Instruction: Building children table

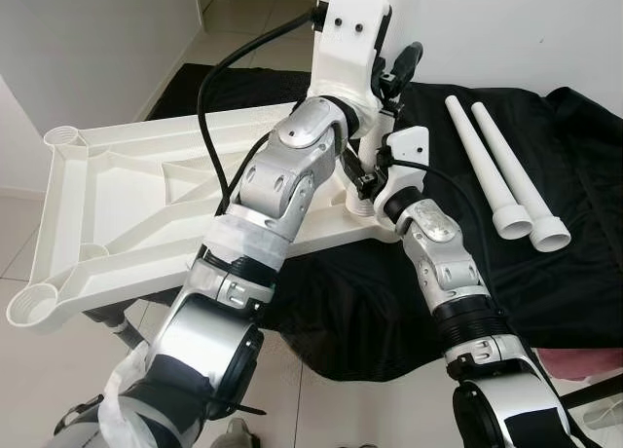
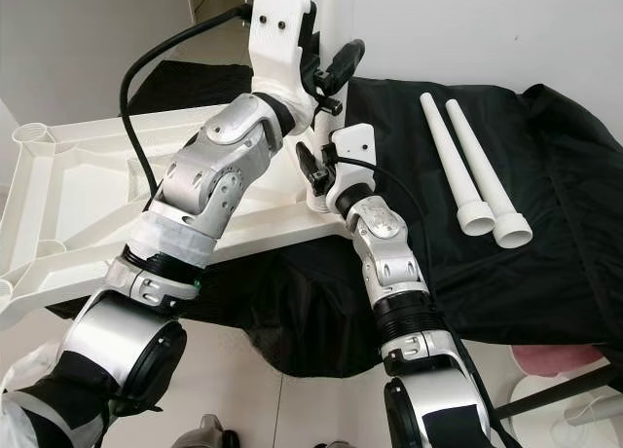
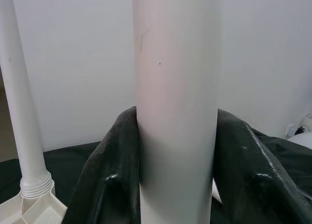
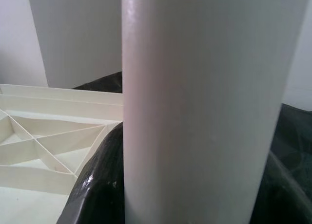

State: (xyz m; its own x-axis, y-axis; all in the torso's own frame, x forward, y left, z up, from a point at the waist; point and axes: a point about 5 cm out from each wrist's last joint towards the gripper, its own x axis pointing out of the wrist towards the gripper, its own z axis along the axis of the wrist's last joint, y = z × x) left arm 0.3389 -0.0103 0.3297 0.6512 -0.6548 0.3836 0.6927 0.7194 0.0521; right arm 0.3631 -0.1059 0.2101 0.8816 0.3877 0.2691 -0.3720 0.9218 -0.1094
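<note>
A white children's tabletop [image 1: 117, 205] lies upside down, partly on a black cloth [image 1: 545, 273]. One white table leg [image 3: 175, 87] stands upright in the socket [image 1: 360, 206] at the near right corner. My left gripper [image 1: 394, 73] is shut on this leg high up, its fingers [image 3: 107, 175] pressed to both sides. My right gripper [image 1: 370, 180] is shut on the same leg [image 4: 204, 112] just above the socket. A second leg [image 3: 19, 112] stands upright in another corner socket. Two loose legs [image 1: 487, 166] lie side by side on the cloth to the right.
Two empty corner sockets [image 1: 34, 307] [image 1: 63, 136] sit on the tabletop's left side, which overhangs the tiled floor. A white wall rises behind the cloth. A pink object [image 1: 584, 360] lies at the lower right. A dark mat [image 1: 214, 83] lies beyond the tabletop.
</note>
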